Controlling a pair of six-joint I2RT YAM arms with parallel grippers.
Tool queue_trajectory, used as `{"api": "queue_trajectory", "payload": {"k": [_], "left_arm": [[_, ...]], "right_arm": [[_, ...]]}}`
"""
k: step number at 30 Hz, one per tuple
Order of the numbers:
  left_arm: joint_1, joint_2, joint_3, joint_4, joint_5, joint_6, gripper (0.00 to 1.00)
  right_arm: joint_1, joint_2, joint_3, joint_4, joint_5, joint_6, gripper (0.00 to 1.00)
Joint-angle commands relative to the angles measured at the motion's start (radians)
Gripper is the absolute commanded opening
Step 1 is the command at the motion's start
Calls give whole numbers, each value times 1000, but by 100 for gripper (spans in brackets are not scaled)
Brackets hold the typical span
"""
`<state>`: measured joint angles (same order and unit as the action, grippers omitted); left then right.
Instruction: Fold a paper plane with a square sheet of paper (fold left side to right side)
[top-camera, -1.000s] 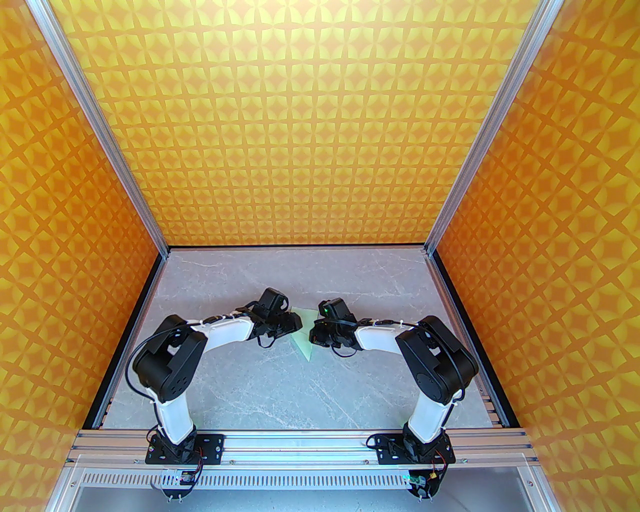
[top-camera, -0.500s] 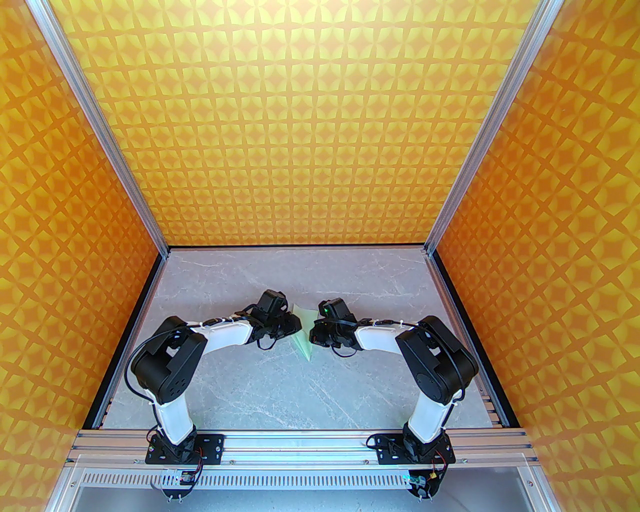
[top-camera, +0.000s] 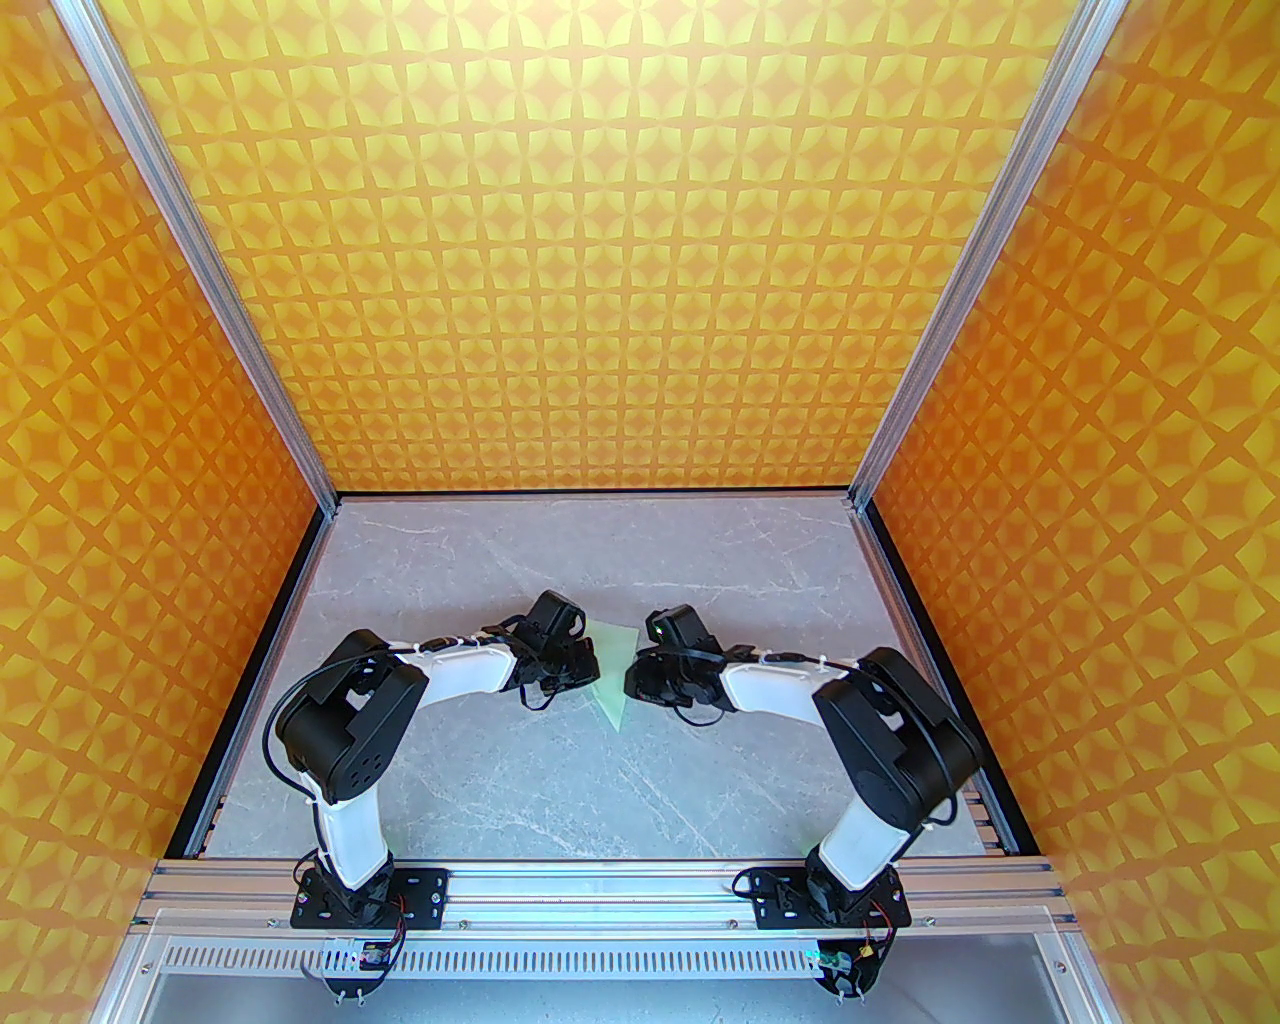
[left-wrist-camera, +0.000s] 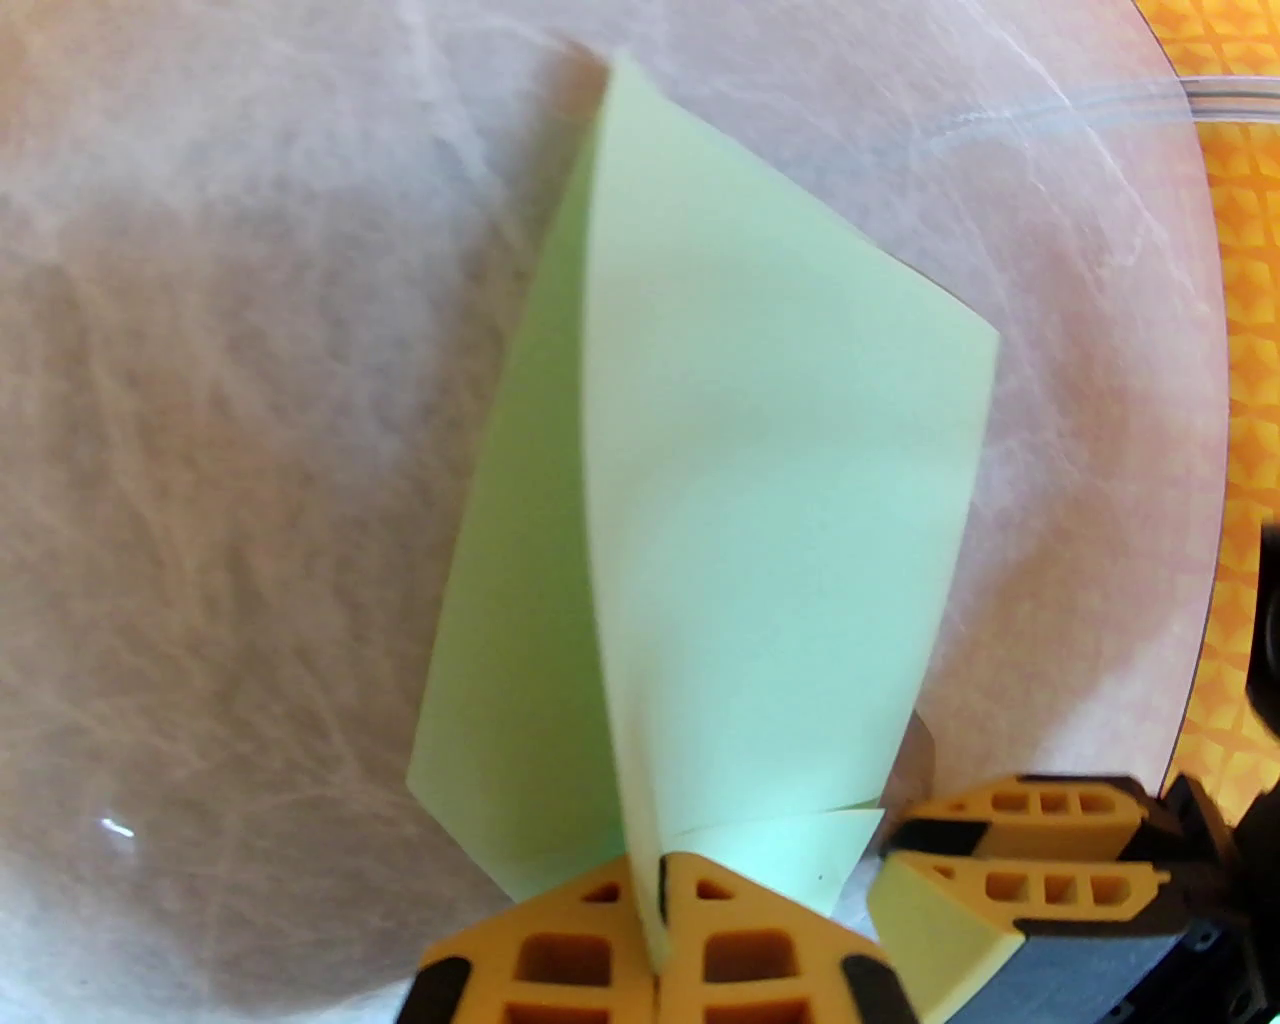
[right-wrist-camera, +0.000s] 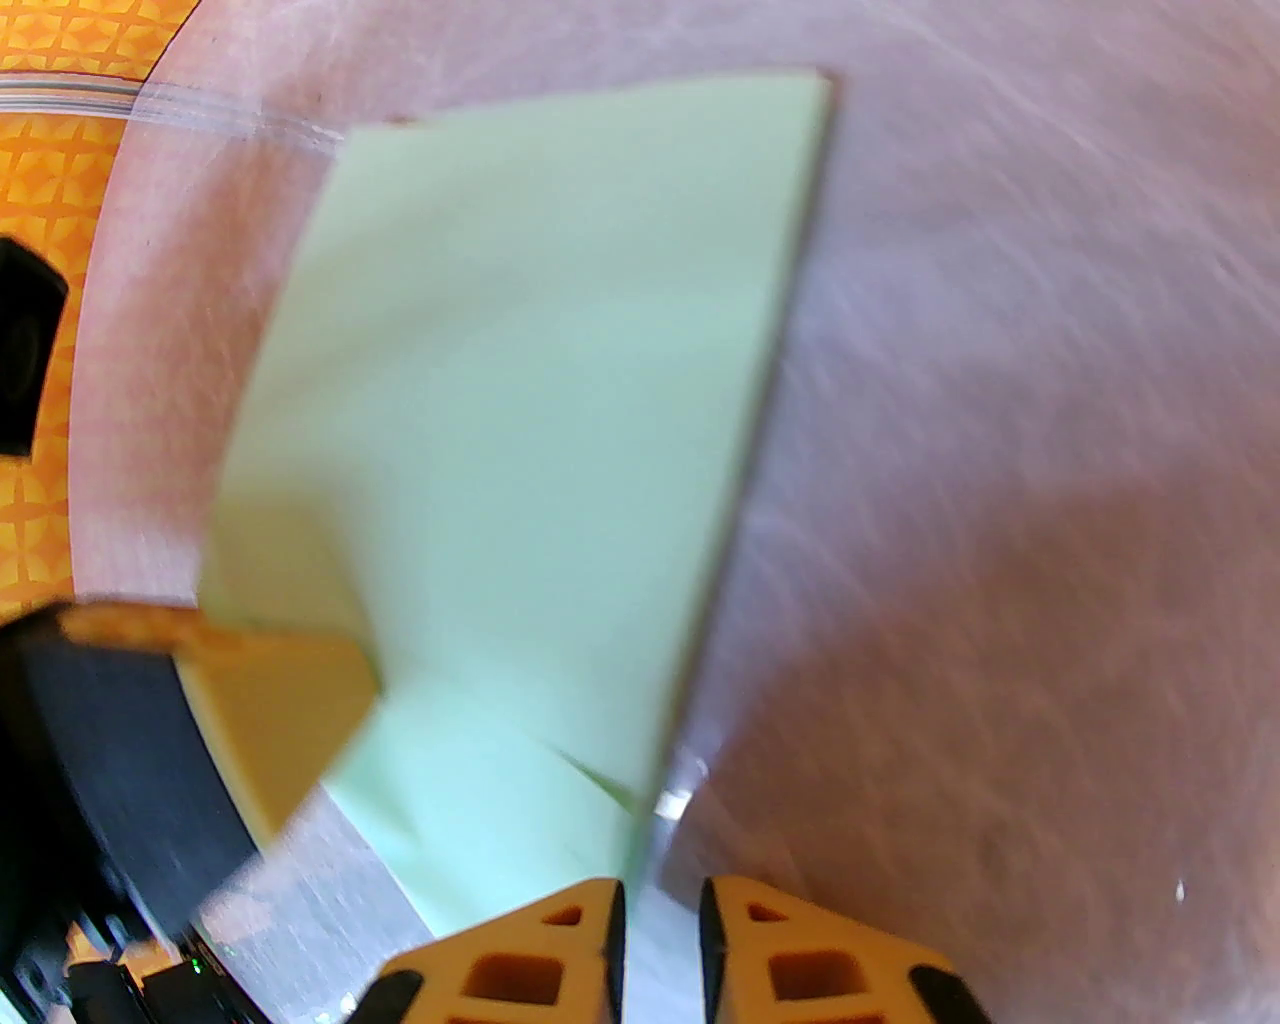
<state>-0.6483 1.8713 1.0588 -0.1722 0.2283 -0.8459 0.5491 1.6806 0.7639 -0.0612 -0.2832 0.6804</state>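
When looking from the left hand (left-wrist-camera: 652, 892) outward, can see it shut tight on the near edge of the paper (left-wrist-camera: 760, 450). Grips only a thin bit of one flap (left-wrist-camera: 800, 620), right between the fingertips (left-wrist-camera: 585, 905). Holds that flap up off the darker layer (left-wrist-camera: 510, 620) under it, with the pointy end far from the hand. Sits folded and pale green in the middle of the desk (left-wrist-camera: 200, 400), between both hands. Can see the right hand (right-wrist-camera: 660, 905) just beside it, open by a thin gap, with nothing plainly inside. Cannot tell if touching the paper's edge or just next to it. Looks like the step of bringing the left side over to the right side.

Could rip the paper by tugging too hard on such a thin bit. Could also lose it by slipping off the edge halfway over. Might drag the whole paper across the smooth desk, since not pinned down by the right hand. Would then end up with edges not matching and a crooked crease. Might crumple the flap by swinging it over too fast. Might bump the right hand, so close by, and knock the fold out of line. Safer to go slowly, press the low layer down first, and line up the edges before flattening.
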Motion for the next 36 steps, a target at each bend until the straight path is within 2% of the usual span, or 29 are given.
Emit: {"api": "queue_trajectory", "payload": {"k": [1,9,21,23,26,27,29,32,36], "left_arm": [[-4,10,43,-65,-43,25,6],[-4,11,62,-82,-43,22,6],[-4,18,69,-88,-35,21,6],[-4,17,67,-83,-27,18,9],[-4,8,51,-66,-8,9,21],[-32,2,48,-66,-5,4,26],[-37,-13,34,-57,-1,2,26],[-41,-24,20,-59,-1,-6,24],[-45,-13,10,-56,-3,-15,3]], "right_arm": [[7,-30,-42,23,-30,18,20],[62,-56,-62,111,-78,15,11],[84,55,-3,127,-105,8,7],[84,57,3,108,-90,6,7],[84,65,8,73,-66,2,6],[84,70,9,65,-63,2,6],[84,74,5,64,-61,5,5],[84,72,-2,67,-56,10,5],[84,58,5,69,-70,10,5]]}}
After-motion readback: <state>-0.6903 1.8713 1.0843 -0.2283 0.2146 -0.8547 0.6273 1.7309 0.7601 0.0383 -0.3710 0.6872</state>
